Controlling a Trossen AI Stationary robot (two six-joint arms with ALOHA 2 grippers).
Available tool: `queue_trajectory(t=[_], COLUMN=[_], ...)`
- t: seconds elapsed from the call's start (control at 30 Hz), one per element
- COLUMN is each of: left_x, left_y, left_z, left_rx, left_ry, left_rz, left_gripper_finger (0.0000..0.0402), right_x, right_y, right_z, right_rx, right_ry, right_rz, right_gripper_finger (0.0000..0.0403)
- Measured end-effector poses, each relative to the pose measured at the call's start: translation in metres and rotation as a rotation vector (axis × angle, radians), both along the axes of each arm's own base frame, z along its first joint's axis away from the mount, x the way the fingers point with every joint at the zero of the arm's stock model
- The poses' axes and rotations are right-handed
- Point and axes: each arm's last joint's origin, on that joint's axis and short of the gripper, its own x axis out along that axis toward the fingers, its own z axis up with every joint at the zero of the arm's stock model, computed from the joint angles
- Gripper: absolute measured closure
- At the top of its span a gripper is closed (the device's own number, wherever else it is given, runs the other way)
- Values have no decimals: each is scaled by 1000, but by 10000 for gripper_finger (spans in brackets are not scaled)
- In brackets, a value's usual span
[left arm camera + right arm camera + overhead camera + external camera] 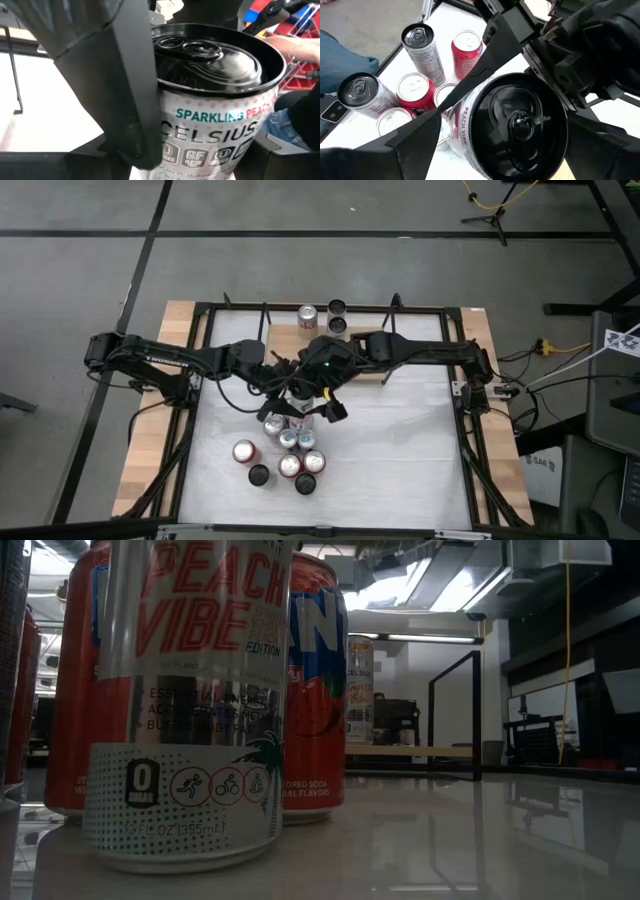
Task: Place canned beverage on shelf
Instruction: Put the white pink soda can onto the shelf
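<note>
The canned beverage (215,100), a white Celsius can with a black top, is up off the table at the middle of the high view, above the twelve o'clock edge of the can cluster (285,455), caught between both grippers. From nine o'clock the left gripper (290,385) reaches in, and its dark fingers (125,100) are clamped on the can's side, as the left wrist view shows. From about two o'clock the right gripper (325,395) meets it at the same can; its fingers (470,75) stand wide apart either side of the can (520,125), and whether they press on it cannot be told. Below, red and silver cans stand close together on the white table (400,450). The shelf (350,335) lies at twelve o'clock along the far edge, with three cans (322,318) standing on it, well apart from the held can.
</note>
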Motion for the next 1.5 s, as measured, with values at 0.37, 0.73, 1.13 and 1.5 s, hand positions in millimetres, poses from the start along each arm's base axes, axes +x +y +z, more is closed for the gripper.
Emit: queue_trajectory(t=[0.37, 0.73, 1.13, 1.5], left_x=[0, -3, -4, -4], left_y=[-1, -2, -3, -3], left_z=[0, -6, -6, -7], left_rx=[-97, -120, -147, -155], left_ry=[48, 128, 142, 149], left_rz=[2, -64, -97, -98], left_gripper_finger=[163, 163, 163, 163], right_x=[2, 8, 8, 11], right_y=[1, 3, 3, 2], right_z=[-2, -11, -11, -9], right_rx=[-7, 32, 34, 1], right_ry=[-9, 17, 13, -22], right_rz=[37, 77, 79, 40], right_gripper_finger=[40, 40, 40, 40])
